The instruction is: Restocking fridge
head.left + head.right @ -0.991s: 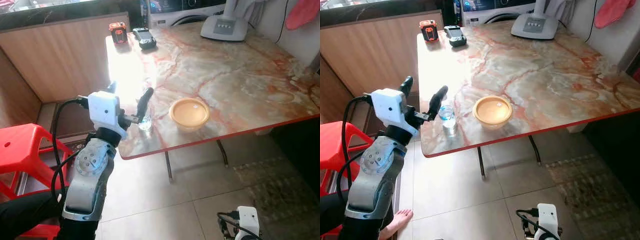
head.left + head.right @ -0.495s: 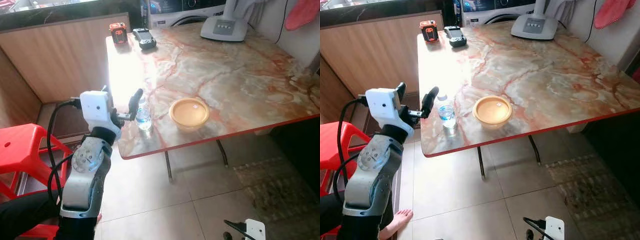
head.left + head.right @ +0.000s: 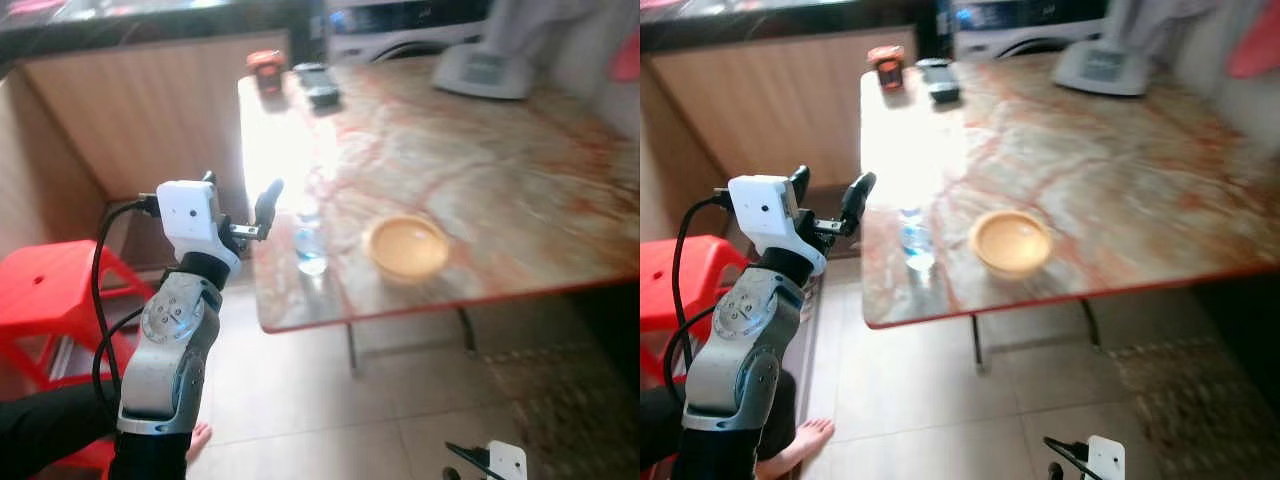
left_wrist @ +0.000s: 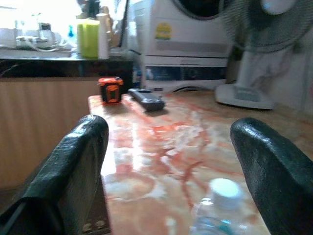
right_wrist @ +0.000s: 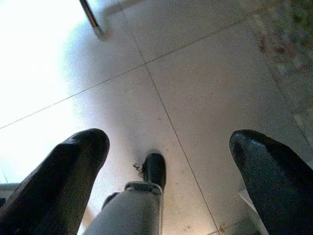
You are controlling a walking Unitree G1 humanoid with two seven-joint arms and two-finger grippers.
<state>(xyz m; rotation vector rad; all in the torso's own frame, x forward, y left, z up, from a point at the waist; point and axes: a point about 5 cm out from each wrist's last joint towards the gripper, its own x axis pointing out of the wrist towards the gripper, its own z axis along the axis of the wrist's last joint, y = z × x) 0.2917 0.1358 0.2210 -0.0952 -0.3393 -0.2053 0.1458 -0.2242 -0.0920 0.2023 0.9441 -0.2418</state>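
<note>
From the left eye view, the left gripper point(image 3: 240, 205) is raised with its fingers spread and empty, just left of the marble-patterned table point(image 3: 520, 190), level with the small water bottle point(image 3: 309, 240) that stands upright near the table's left near edge; a yellow bowl point(image 3: 408, 247) sits to the bottle's right, close but apart. A red plastic stool point(image 3: 45, 300) stands on the floor at the left. In the right eye view, an orange-and-black device point(image 3: 886, 68) and a dark handset point(image 3: 940, 82) lie at the table's far left corner, and a fan base point(image 3: 1102, 68) stands far right; the right gripper point(image 3: 1080, 465) hangs low over the tiled floor. The left wrist view looks between the two open fingers point(image 4: 73, 161) at the bottle's white cap, low and toward the right finger. The bottle looks light, thin-walled and smooth, so it would likely tip or slide if nudged; the body below the cap is the sensible place to hold. Its blue label and the washing machine's sticker point(image 4: 164, 31) are too blurred to read. The right wrist view shows open fingers point(image 5: 63, 176) over floor tiles.
</note>
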